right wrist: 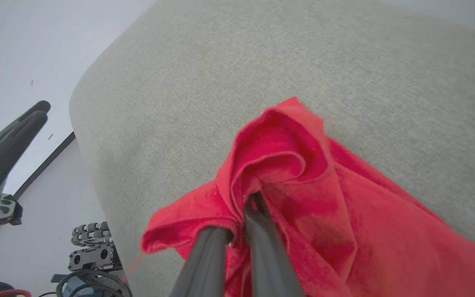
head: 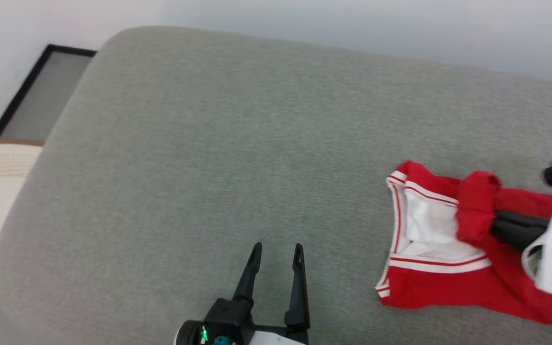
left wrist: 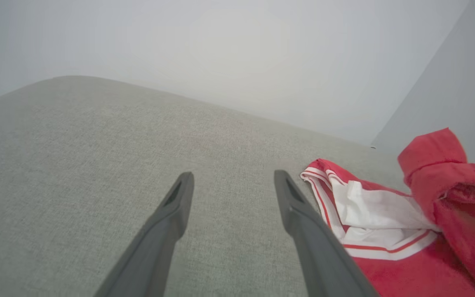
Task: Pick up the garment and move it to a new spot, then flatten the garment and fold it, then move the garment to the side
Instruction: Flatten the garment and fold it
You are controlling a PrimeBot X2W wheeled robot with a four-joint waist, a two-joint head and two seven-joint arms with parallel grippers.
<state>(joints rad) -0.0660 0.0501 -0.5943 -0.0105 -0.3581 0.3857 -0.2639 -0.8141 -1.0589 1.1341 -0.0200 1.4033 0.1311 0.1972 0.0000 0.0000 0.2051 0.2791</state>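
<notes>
Closest to the camera, the left gripper (head: 278,249) hangs empty over the grey cushion (head: 185,143), jaws apart. On the cushion's right part the garment (head: 429,287) lies crumpled, with the right gripper (right wrist: 250,206) clamped on a red fold. I would lift slowly and high, so no hem drags toward the free middle.

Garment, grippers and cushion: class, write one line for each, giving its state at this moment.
garment: crumpled and unfolded, one red fold pinched up, the rest lying on the cushion.
right gripper: shut on a fold of the garment.
left gripper: open, empty, apart from the garment.
cushion: carries the garment near its right end.
</notes>
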